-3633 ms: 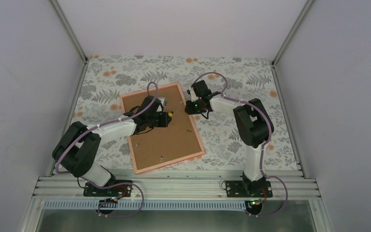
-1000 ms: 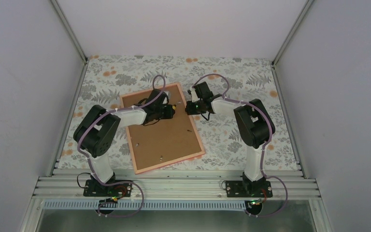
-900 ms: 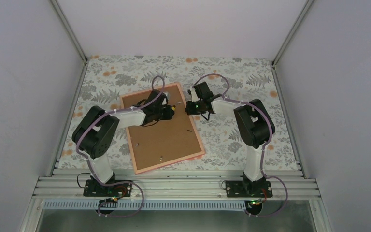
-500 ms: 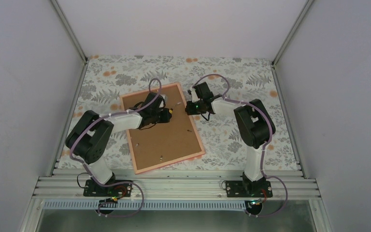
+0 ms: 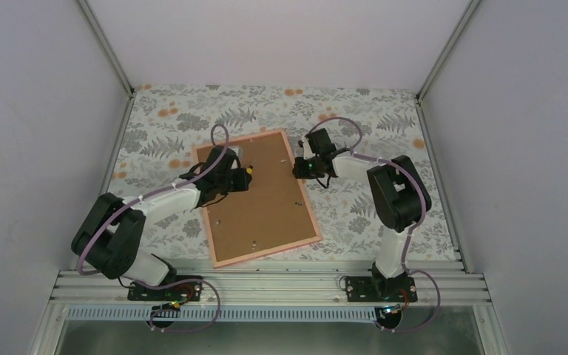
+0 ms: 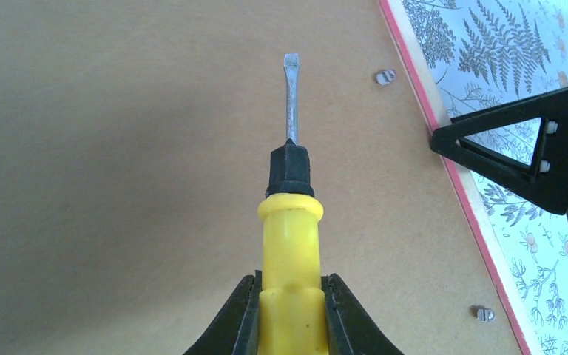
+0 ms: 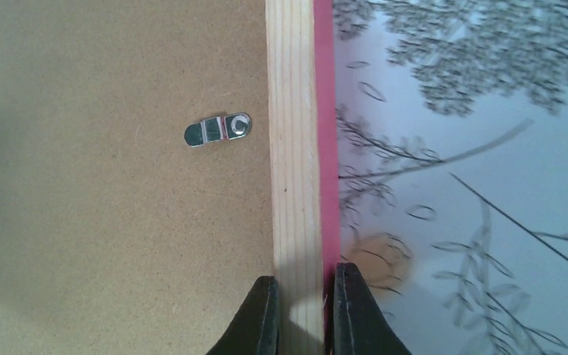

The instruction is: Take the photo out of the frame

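**Blade off the clip, photo out of sight**

The photo can't be seen from here. I'd judge it lies under the brown fibreboard backing [image 5: 266,200] of the thin pink rectangular picture frame [image 5: 266,253]. The frame sits face down and skewed in the middle of the floral tablecloth [image 5: 384,222].

The worry is the yellow-handled flat-blade screwdriver [image 6: 290,244]. Its tip is at bare board, left of the nearest small metal clip [image 6: 387,76], and I can't tell whether it touches. If it misses that clip it could gouge the board or press into the print beneath. A hard shove might also skid the frame, or twist the handle round in its grip.

The left gripper [image 6: 290,299] is nearly closed, clamped on that handle. The right gripper [image 7: 305,299] is pinched together on the frame's right rail, close to another small metal clip [image 7: 217,129].
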